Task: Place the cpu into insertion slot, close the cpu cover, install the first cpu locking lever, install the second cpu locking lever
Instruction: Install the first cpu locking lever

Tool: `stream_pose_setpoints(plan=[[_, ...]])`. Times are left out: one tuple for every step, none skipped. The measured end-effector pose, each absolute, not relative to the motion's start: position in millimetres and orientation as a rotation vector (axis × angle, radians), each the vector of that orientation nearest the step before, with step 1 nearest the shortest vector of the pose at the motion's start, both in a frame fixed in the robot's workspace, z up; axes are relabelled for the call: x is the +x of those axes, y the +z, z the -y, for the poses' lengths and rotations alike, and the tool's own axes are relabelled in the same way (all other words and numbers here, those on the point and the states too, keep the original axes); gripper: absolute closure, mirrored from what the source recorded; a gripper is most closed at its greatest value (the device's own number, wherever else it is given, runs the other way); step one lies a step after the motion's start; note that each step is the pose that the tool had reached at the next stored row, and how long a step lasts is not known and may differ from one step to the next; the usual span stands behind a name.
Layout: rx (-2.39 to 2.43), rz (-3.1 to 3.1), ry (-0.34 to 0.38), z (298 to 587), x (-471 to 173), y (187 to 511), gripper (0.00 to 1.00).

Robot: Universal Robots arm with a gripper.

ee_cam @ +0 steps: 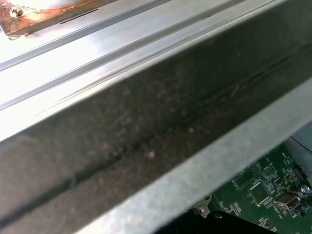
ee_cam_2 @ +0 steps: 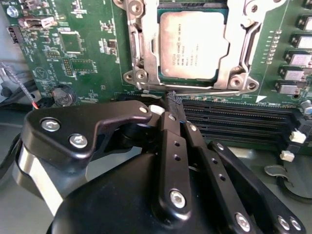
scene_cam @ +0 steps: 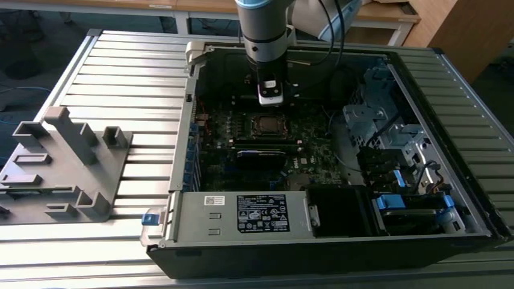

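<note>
1. The black two-fingered tool (ee_cam_2: 174, 101) has its fingers drawn together, with no gap at the tips and nothing seen between them; the tips sit at a thin silvery wire locking lever (ee_cam_2: 204, 88) along one socket edge; whether they press on it cannot be told.
2. The small square cpu with the dull silver-grey top (ee_cam_2: 191, 46) lies in its socket on the green motherboard (ee_cam_2: 87, 63); the thin silvery metal cpu cover (ee_cam_2: 148, 53) lies flat around it, framing it in its window; whether either lever is latched cannot be told.
3. In the exterior view the tool (scene_cam: 271, 99) hangs inside the open black computer case (scene_cam: 180, 120) on the slatted metal counter (scene_cam: 120, 78); the cpu (scene_cam: 268, 124) is at six o'clock from it, close by.
4. Likely risks: the closed tips could slip off so thin a rod and strike the black memory slots (ee_cam_2: 234, 122) just beside; a sprung lever might flick back; a stray push on the cover could load the chip unevenly.
5. Writing: several lines of dark print cross the cpu top; a white printed label (scene_cam: 261, 212) sits on the grey metal box (scene_cam: 201, 217) at six o'clock in the case; white lettering dots the motherboard.
</note>
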State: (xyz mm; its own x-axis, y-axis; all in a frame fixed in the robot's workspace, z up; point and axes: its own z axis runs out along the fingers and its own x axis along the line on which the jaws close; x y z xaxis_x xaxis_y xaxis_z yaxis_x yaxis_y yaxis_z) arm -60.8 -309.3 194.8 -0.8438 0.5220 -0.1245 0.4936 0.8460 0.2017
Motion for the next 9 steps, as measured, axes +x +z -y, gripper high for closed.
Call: stream_pose_setpoints(plan=[[0.790, -2.849, 0.242, 309.3, -60.8, 194.8, 0.89], [0.790, -2.849, 0.242, 309.4, -60.8, 194.8, 0.89], [0.790, -2.849, 0.242, 309.4, -60.9, 194.8, 0.89], [0.790, -2.849, 0.242, 309.4, -60.9, 194.8, 0.89], [0.790, -2.848, 0.241, 309.4, -60.9, 194.7, 0.89], [0.790, -2.848, 0.240, 309.4, -60.9, 194.6, 0.89], [0.790, -2.848, 0.236, 309.4, -61.0, 194.4, 0.89], [0.789, -2.847, 0.231, 309.4, -61.0, 194.3, 0.89], [0.788, -2.847, 0.225, 309.4, -61.0, 194.1, 0.89]])
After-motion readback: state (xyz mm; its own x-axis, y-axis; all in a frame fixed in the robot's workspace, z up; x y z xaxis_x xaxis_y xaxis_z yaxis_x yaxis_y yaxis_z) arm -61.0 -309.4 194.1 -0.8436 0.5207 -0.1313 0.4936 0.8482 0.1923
